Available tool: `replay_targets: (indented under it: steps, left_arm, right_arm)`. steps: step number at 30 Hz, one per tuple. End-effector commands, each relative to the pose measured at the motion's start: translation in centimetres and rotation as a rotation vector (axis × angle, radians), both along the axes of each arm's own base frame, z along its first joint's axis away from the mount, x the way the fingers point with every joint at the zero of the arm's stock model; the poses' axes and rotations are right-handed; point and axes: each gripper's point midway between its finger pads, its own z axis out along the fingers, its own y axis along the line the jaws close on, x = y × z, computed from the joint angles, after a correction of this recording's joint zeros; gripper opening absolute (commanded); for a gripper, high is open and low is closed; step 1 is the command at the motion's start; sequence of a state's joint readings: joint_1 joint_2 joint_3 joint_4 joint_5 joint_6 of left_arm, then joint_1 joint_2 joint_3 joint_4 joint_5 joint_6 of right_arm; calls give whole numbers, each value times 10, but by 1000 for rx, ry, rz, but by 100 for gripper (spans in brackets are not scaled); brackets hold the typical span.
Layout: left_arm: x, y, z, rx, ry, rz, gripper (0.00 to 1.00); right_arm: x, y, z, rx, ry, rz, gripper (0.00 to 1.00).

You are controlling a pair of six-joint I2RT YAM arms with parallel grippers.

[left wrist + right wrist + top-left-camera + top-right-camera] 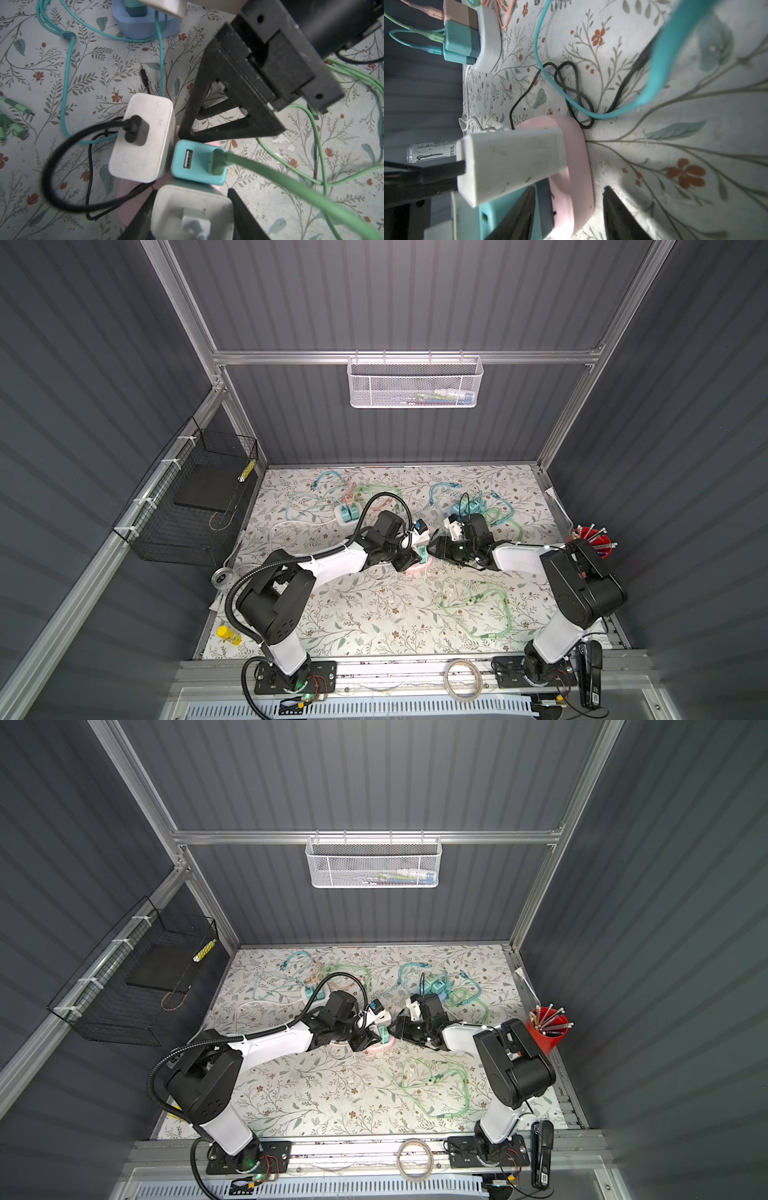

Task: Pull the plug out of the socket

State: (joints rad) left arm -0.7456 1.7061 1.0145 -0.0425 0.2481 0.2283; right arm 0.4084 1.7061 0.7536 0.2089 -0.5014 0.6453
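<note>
Your pink socket [571, 145] sits near the middle of the table [353, 635], and it is crowded. A white charger [143, 137] with a black lead [44, 176] and a teal charger [197, 162] with a green cable [291, 187] stand hard against the white plug [191, 212]. Your left gripper [192, 191] pinches that plug's sides. Your right gripper [569, 188] is spread astride the socket's end, one finger [623, 218] clear of it. The red cup [540, 1042] at the table's right edge holds pens. The white mesh basket [411, 385] on the back rail holds things too small to tell.
</note>
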Motion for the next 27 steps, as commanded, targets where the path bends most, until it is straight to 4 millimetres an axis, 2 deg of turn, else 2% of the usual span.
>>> replay_targets:
  steps: [1,6,17,27]
  left_arm:
    - [-3,-5,-12,-3,35,43,38]
    - [-6,-11,-11,-5,40,37,45]
    - [-13,1,-6,45,-2,-5,65]
    - [-15,6,-4,60,-44,-85,67]
  right_arm:
    - [-6,-4,1,-13,0,18,54]
    - [-6,-5,-2,-28,1,32,51]
    - [-8,-10,-17,-68,20,34,50]
    - [-6,-17,-18,-90,11,23,49]
